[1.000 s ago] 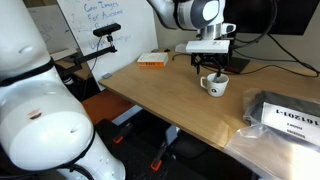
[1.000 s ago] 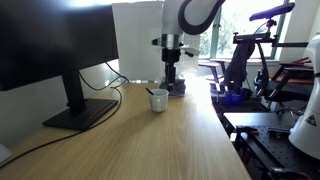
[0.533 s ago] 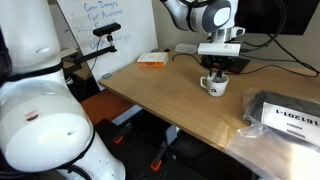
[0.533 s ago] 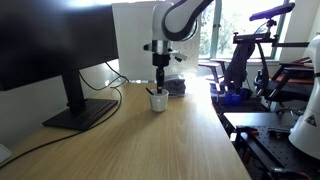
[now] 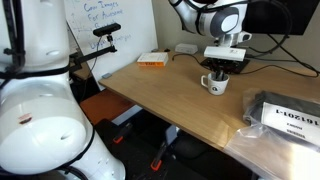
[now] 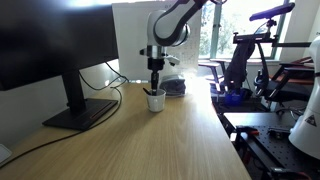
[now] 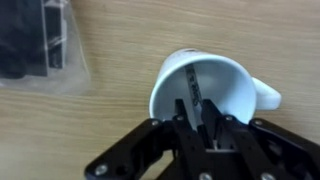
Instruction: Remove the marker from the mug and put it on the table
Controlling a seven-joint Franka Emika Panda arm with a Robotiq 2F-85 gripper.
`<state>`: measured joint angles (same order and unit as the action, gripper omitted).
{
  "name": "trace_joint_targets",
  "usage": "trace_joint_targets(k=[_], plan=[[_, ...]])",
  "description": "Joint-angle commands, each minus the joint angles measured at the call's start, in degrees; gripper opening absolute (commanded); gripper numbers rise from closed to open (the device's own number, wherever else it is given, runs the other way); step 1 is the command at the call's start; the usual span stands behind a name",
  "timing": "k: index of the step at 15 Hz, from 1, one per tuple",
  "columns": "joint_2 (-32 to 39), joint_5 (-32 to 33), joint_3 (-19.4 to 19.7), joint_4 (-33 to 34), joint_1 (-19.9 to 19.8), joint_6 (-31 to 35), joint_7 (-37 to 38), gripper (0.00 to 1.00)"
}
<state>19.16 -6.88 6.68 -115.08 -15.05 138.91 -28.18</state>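
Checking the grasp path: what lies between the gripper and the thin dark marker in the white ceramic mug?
Nothing: in the wrist view the gripper hangs over the white ceramic mug, and the thin dark marker inside lies right at its fingertips.

The table [image 7: 130,40] is pale, smooth, matt wood. The mug [image 7: 232,85] looks like glossy white ceramic. The gripper [image 7: 198,125] is matt black.

Hiding and blurring around the mug [image 7: 165,88]
Covering the mug's near rim with the gripper [image 7: 198,122], itself running off the wrist view's bottom edge; blurring the marker [image 7: 191,92] beside the jaws, leaving the grip impossible to tell; showing that marker only as a dark end sticking out of the mug in the second exterior view.
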Motion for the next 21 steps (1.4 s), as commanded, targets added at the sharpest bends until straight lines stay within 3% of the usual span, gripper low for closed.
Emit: trace_joint_targets(k=[1,11,12,14,21], plan=[[1.3,-2.3,-1.6,2.1,-2.0,-2.1,-1.6,0.29],[0.2,-5.3,-3.2,0.0,-3.1,-1.6,-4.7,0.33],[1.0,-5.2,-3.2,0.4,-3.0,-1.3,-4.3,0.29],[2.2,-4.4,-2.8,0.9,-2.8,-0.5,-3.3,0.03],[-1.8,-4.5,-3.1,-1.8,-3.6,-0.1,-4.8,0.04]])
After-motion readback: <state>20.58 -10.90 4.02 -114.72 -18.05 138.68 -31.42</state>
